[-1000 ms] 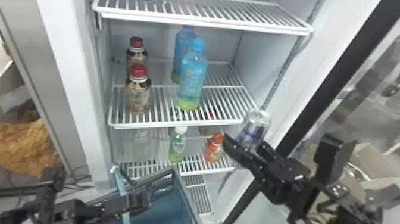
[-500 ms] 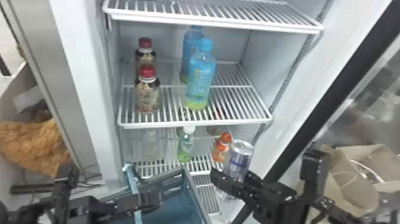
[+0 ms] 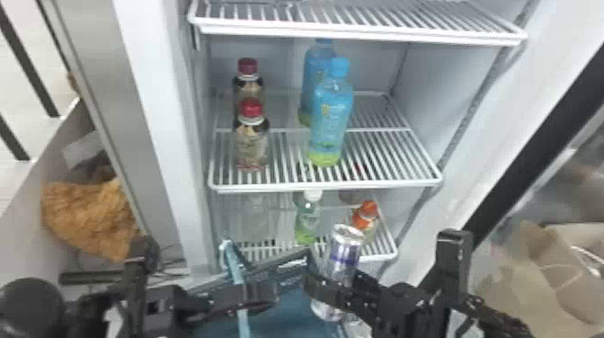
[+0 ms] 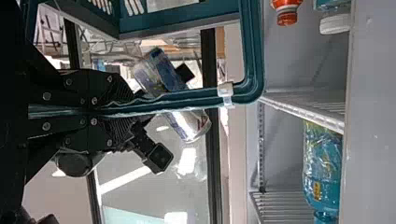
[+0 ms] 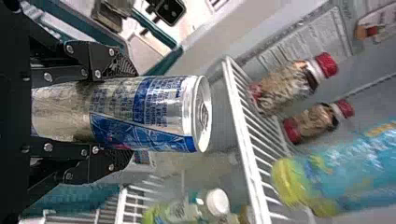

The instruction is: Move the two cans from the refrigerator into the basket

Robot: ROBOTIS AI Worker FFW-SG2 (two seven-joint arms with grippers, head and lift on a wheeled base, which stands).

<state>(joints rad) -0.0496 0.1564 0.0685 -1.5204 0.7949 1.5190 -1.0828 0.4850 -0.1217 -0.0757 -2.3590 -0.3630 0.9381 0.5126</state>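
Observation:
In the head view my right gripper [image 3: 336, 290] holds a silver-blue can [image 3: 344, 256], slightly tilted, above the right part of the teal basket [image 3: 287, 317]. Whether it is below the rim I cannot tell. A silvery thing [image 3: 357, 325] shows partly under it, too hidden to name. My left gripper [image 3: 251, 300] is at the basket's left side. Seen from the left wrist, the left gripper [image 4: 122, 110] is shut on the basket's rim [image 4: 187, 100], with the can [image 4: 194, 125] beyond. In the right wrist view the right gripper [image 5: 116, 114] is shut around the can's body [image 5: 154, 112].
Behind the basket stands the refrigerator, with wire shelves [image 3: 323, 185] holding red-capped bottles [image 3: 251, 139], blue bottles [image 3: 331, 117], a green bottle [image 3: 308, 218] and an orange-capped bottle [image 3: 366, 218]. The frame wall [image 3: 157, 112] rises at left; a cardboard box [image 3: 539, 269] lies right.
My right gripper has carried the can leftward and down, from beside the refrigerator's right side to above the basket. The head view has shifted; the left gripper keeps its place at the basket.

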